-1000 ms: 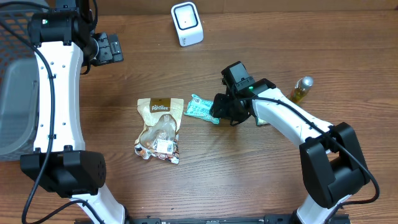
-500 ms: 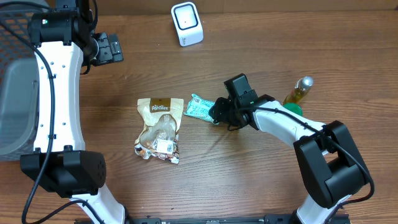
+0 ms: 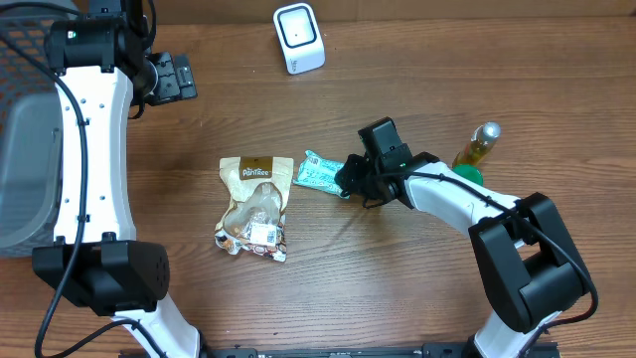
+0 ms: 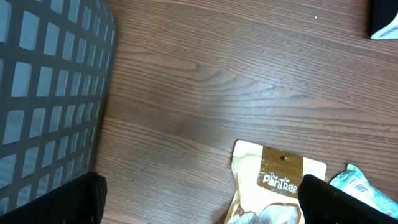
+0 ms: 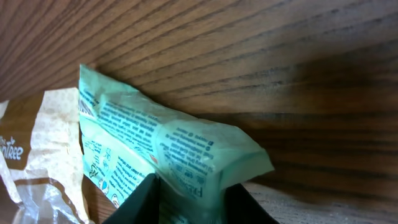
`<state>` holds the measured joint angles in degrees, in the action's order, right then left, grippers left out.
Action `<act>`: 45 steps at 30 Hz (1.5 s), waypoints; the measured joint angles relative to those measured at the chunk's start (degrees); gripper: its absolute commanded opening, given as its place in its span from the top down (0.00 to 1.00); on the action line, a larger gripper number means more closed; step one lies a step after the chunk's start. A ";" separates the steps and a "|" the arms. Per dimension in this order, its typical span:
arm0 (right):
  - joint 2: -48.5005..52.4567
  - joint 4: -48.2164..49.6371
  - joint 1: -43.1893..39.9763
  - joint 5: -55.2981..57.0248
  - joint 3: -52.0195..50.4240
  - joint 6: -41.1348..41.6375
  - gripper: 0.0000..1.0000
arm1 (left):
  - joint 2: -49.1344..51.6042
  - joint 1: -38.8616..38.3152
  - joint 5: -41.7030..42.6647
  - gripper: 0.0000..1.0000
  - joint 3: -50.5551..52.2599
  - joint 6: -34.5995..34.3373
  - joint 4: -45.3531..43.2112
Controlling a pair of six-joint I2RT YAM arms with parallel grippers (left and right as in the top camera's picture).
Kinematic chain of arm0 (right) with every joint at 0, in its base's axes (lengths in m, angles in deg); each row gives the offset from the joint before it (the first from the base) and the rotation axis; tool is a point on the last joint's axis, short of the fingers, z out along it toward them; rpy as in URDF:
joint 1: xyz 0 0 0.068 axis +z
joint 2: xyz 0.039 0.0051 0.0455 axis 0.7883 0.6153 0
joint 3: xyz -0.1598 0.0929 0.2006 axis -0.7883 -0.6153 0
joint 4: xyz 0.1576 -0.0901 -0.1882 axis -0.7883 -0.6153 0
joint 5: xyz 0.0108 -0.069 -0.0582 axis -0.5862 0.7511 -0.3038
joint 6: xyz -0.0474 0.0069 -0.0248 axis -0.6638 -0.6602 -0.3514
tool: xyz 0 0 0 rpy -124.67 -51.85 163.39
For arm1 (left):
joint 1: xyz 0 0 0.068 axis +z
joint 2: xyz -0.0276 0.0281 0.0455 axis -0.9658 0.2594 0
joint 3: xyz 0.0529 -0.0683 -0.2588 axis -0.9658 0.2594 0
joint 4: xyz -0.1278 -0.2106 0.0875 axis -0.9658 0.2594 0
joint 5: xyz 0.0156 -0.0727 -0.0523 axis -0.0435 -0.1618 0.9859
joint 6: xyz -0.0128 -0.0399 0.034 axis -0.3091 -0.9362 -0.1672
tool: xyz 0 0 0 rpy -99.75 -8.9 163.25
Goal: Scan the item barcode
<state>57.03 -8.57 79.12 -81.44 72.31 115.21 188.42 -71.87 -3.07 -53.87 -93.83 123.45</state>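
A mint-green snack packet (image 3: 320,173) lies flat on the wooden table, right of centre. My right gripper (image 3: 348,177) is low over its right end. In the right wrist view the packet (image 5: 161,140) fills the space between the two black fingers (image 5: 144,202), which are still closing, so the right gripper (image 5: 189,202) is not yet shut on it. A white box-shaped scanner (image 3: 299,38) stands at the back centre. My left gripper (image 3: 164,78) hovers at the back left, open and empty, its gap (image 4: 202,205) wide above bare wood.
A brown Pantree pouch (image 3: 255,206) lies just left of the packet, its top edge also in the left wrist view (image 4: 277,180). A yellow bottle (image 3: 478,144) with a green base sits at the right. A dark mesh basket (image 3: 22,119) lines the left edge.
The right arm dropped lower and its elbow swung toward the bottle. Its jaws narrowed onto the packet's end. The left arm stayed still.
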 measured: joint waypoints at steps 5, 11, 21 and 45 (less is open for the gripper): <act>0.00 0.26 0.00 -0.07 0.00 0.24 0.94 | 0.00 0.00 0.00 0.01 0.00 0.00 -0.02; 0.00 0.46 0.00 -0.07 0.00 0.07 0.96 | 0.00 0.00 0.00 0.00 0.00 0.00 0.00; 0.00 0.33 0.00 -0.07 0.00 -0.70 0.96 | 0.00 0.00 0.00 0.00 0.00 0.00 -0.02; 0.00 -0.52 0.00 -0.90 0.00 -1.60 0.96 | 0.00 0.00 0.00 0.01 0.00 0.00 -0.02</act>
<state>57.03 -9.09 79.12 -82.33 72.31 113.61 188.42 -71.87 -3.07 -53.87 -93.83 123.43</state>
